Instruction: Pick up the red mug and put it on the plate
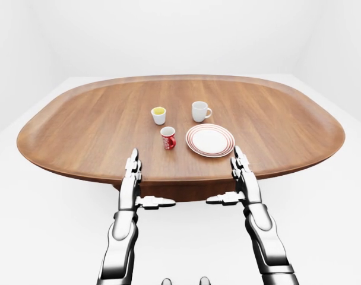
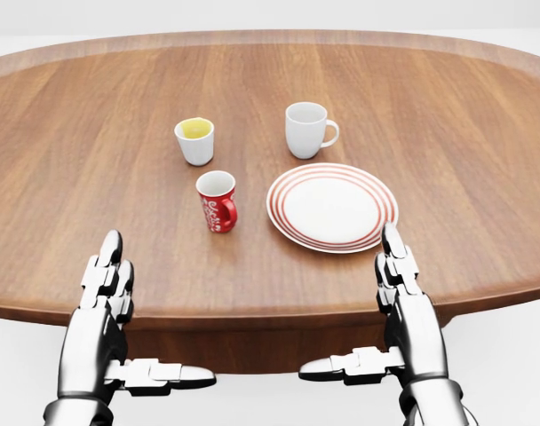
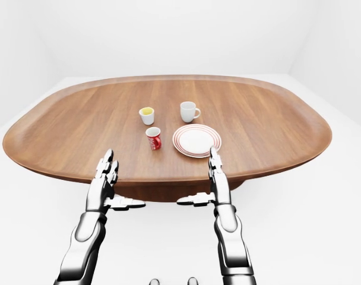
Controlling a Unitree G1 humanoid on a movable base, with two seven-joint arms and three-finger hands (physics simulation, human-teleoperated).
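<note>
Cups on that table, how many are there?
3. In the head view, the red mug stands just left of the striped plate, the white mug above the plate, and the small white cup with yellow inside above the red mug. None looks hidden.

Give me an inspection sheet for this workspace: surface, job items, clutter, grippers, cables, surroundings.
Surface: oval wooden table, bare apart from four pieces of crockery.
Job's things: red mug upright, left of the plate in the head view, apart from it; plate has nothing on it.
Clutter: white mug above the plate; small white cup with yellow inside, above the red mug.
Grippers: left hand and right hand open at the near table edge, holding nothing.
Cables: nothing seen.
Surroundings: plain white floor and walls.
</note>
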